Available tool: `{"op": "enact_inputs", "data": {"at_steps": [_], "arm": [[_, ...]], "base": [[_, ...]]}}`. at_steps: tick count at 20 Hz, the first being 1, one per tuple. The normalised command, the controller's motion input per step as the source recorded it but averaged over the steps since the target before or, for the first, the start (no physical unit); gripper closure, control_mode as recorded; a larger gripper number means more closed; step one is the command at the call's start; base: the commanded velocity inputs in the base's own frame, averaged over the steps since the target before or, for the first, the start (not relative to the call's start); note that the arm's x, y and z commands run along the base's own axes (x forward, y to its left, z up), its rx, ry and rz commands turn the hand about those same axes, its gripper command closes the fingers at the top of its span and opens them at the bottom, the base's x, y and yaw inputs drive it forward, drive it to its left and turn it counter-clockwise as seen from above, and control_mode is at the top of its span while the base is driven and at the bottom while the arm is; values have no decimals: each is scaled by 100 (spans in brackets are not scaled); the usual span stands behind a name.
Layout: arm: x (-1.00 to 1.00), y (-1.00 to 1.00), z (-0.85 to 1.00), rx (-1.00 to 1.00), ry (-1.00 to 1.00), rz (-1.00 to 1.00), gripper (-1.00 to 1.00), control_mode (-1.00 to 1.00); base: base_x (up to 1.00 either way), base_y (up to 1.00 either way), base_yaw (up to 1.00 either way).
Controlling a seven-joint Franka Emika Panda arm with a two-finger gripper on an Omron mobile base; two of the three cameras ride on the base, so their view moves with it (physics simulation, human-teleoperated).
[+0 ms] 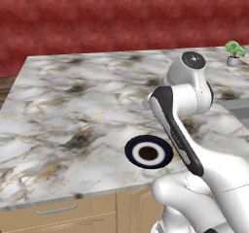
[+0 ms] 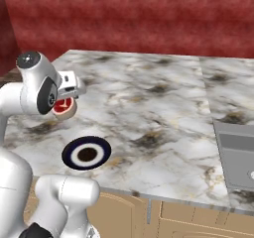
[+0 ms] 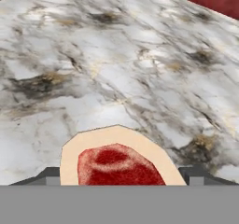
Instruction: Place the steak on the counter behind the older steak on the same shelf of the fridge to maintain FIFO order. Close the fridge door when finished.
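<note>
The steak point(image 2: 63, 109) is held above the counter point(image 2: 158, 98) near its left end, red on top with a cream fat rim. My gripper point(image 2: 68, 96) holds it, pointing down. In the hand view the steak point(image 3: 116, 164) sits low between the two dark fingertips point(image 3: 46, 175), which press on it from either side; the gripper point(image 3: 120, 177) is closed on it. The marble counter point(image 3: 116, 55) stretches away beyond. The fridge, its door and the older steak are out of view.
A dark-blue-rimmed white plate point(image 1: 148, 153) point(image 2: 87, 153) rests near the counter's front edge, just in front of the steak. A grey sink point(image 2: 238, 157) is set in at the right. A small potted plant point(image 1: 234, 52) stands far right. A red wall backs the counter.
</note>
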Motion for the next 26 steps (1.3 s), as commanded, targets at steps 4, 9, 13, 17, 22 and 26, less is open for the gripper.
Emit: {"op": "enact_inputs", "data": {"at_steps": [4,9,13,17,22,26], "arm": [[-36,-16,16,0,-18,0,100,-100],[-9,-12,24,0,-7,0,100,-100],[0,-6,6,0,0,0,100,-100],[0,0,0,0,0,0,100,-100],[-17,-2,0,0,0,0,100,-100],[-32,1,4,0,0,0,100,-100]], "base": [[0,0,0],[0,0,0],[0,0,0],[0,0,0],[0,0,0],[0,0,0]]}}
